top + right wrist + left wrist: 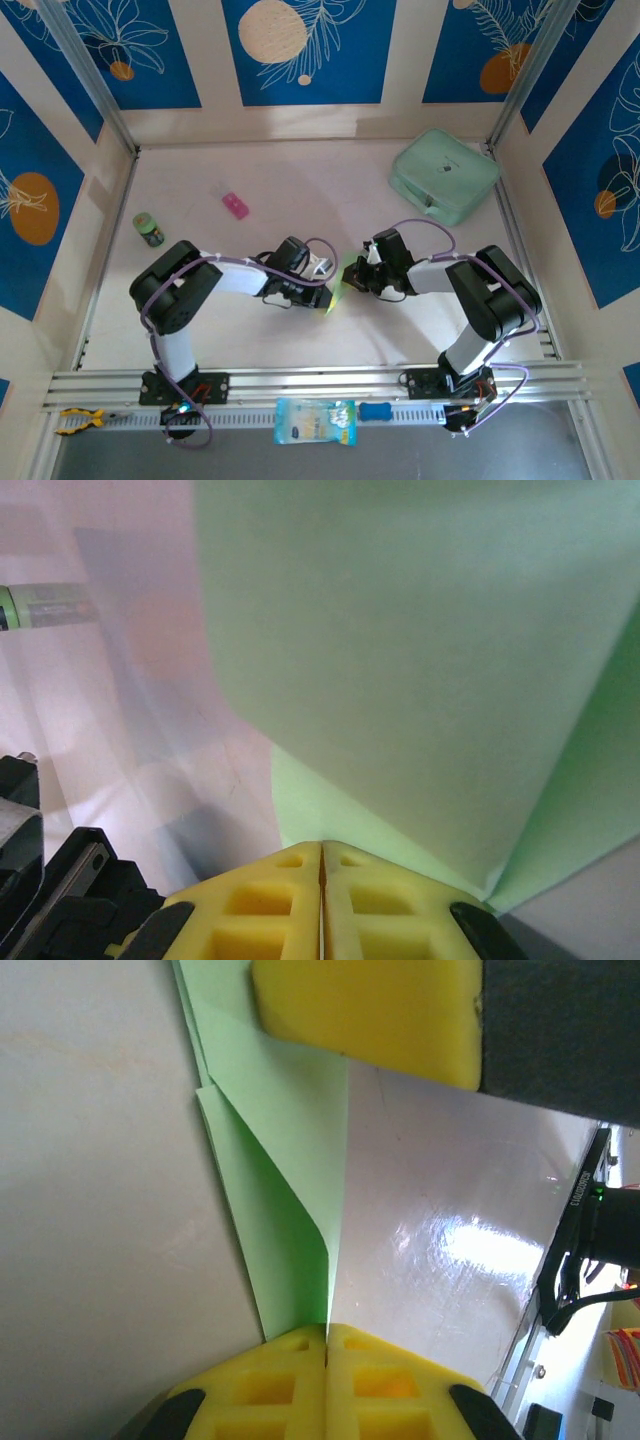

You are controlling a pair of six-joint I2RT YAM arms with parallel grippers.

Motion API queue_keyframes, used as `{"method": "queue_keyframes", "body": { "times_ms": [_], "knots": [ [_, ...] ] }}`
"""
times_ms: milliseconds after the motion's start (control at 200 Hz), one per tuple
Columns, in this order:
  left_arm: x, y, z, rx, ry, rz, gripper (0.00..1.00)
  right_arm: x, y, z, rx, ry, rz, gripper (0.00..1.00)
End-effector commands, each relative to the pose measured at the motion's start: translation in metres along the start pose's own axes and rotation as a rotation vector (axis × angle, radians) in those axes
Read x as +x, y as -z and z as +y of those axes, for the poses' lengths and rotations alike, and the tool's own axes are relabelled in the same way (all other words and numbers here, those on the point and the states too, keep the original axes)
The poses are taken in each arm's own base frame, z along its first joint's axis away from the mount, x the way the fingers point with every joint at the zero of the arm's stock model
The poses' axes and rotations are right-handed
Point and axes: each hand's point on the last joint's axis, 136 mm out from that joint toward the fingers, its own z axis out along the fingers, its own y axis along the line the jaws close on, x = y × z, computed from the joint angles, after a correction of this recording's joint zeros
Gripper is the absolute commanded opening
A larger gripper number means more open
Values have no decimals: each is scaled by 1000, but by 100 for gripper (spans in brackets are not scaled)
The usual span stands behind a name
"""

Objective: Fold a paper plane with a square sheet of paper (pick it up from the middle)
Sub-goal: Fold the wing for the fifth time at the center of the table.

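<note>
Left jaws pinched tight on the creased edge of the part-folded green paper (pixel 290 1140), right jaws clamped on it too, mid-table (pixel 330 190) between the arms. Loads of bare room around; pink item (pixel 235 206), green jar (pixel 149 229) and mint case (pixel 444 174) sit well off

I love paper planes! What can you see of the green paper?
The pale-green sheet of paper is thin and matte, partly folded, with sharp creases and overlapping flaps. It is near the middle of the white table, between the yellow-fingered left gripper and right gripper, both shut on its edges.
</note>
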Motion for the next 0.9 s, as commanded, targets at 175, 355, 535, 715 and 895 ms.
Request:
{"method": "queue_keyframes", "body": {
  "times_ms": [175,355,535,715,895],
  "knots": [
    [42,3,21,-53,80,129,7,11,-2,-45,140,-54,15,10],
    [50,3,23,-50,98,147,0,10,-3,-46,140,-55,16,10],
    [56,4,27,-67,117,160,4,10,-2,-47,140,-57,15,10],
    [60,6,29,-78,132,167,0,10,-2,-46,138,-56,18,9],
    [64,8,32,-94,144,168,6,10,-1,-46,138,-54,16,9]
  ]
}}
